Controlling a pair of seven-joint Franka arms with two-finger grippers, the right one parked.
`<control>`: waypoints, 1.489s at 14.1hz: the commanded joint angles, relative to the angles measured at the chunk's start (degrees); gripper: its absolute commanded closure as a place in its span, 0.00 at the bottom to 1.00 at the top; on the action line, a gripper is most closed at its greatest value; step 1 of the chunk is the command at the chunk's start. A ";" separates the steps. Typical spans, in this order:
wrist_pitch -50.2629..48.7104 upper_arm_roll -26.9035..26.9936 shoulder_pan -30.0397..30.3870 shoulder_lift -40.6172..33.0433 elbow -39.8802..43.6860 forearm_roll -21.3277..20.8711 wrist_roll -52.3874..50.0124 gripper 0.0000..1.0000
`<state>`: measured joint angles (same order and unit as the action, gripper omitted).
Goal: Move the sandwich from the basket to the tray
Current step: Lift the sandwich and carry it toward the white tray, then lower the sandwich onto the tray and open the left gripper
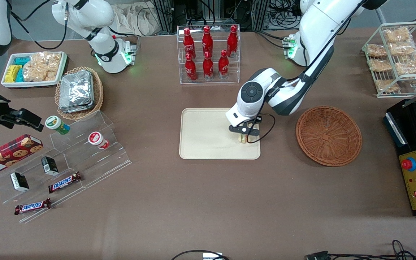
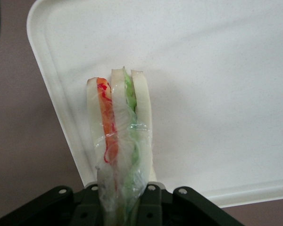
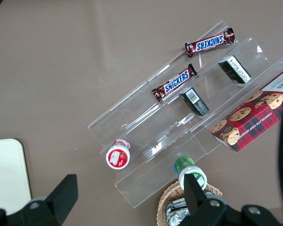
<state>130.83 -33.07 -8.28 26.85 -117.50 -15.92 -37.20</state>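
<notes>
Clamping one sandwich [image 2: 118, 136], the fingers [image 2: 151, 207] hang over one tray [image 1: 200, 144].

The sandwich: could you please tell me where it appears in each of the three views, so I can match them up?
Front view: the sandwich is in the gripper, over the tray near its basket-side edge.
Left wrist view: the sandwich, layers showing, is clamped over the tray's corner.
Right wrist view: not in it.
Shared landmark: the tray, whose corner also shows in the right wrist view.
</notes>
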 commanded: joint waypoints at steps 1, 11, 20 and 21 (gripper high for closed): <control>0.56 0.20 -0.68 2.59 1.57 -2.89 -2.17 0.90; 0.22 0.20 -0.77 2.86 2.63 -3.77 -8.33 0.00; -14.11 0.37 3.27 0.32 18.35 0.71 -11.49 0.00; -14.98 0.37 4.40 -1.08 18.53 1.06 -11.32 0.00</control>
<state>118.22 -32.57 -5.68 28.50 -99.69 -16.40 -48.05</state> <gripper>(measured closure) 0.000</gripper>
